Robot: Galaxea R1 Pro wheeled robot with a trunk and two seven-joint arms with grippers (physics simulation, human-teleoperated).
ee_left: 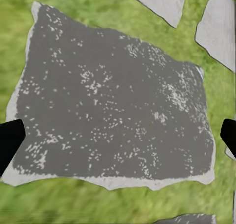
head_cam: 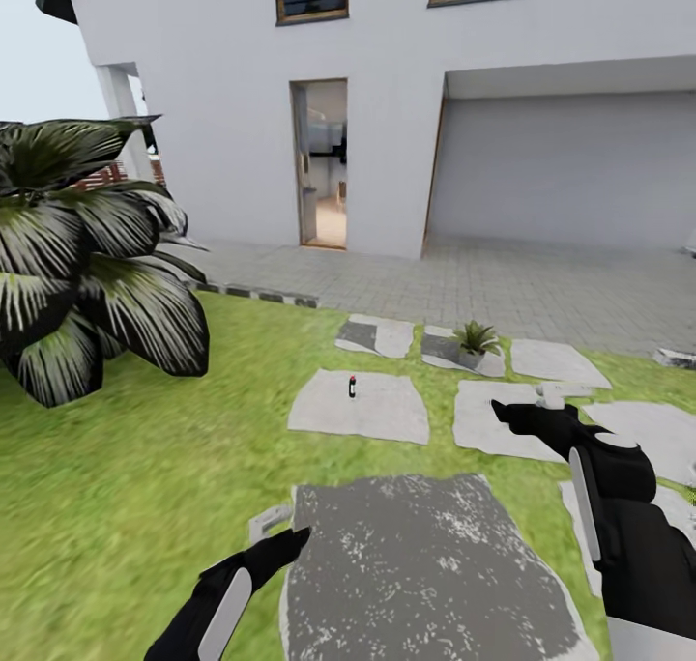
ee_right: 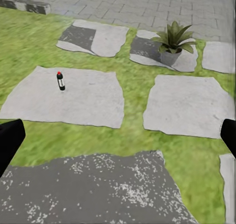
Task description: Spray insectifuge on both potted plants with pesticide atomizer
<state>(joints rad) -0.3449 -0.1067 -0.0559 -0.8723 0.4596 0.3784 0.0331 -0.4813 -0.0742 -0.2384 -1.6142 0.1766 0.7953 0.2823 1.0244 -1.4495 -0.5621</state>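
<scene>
The pesticide atomizer (head_cam: 352,386) (ee_right: 60,81), a small dark bottle with a red tip, stands upright on a pale stepping stone (head_cam: 360,407) ahead in the garden. One potted plant (head_cam: 476,339) (ee_right: 173,40) with pointed green leaves sits on a stone farther back and to the right. No insectifuge can be made out on its leaves. My left gripper (head_cam: 280,533) (ee_left: 118,138) hovers open over a dark speckled stone (ee_left: 108,101). My right gripper (head_cam: 524,402) (ee_right: 118,135) is open too, pointing toward the atomizer and well short of it. Both are empty.
A big striped-leaf bush (head_cam: 77,255) fills the left side. Grey paving (head_cam: 503,284) runs along the white house, with an open doorway (head_cam: 322,163) and an open recess (head_cam: 565,173). Several flat stepping stones lie in the lawn (head_cam: 145,468).
</scene>
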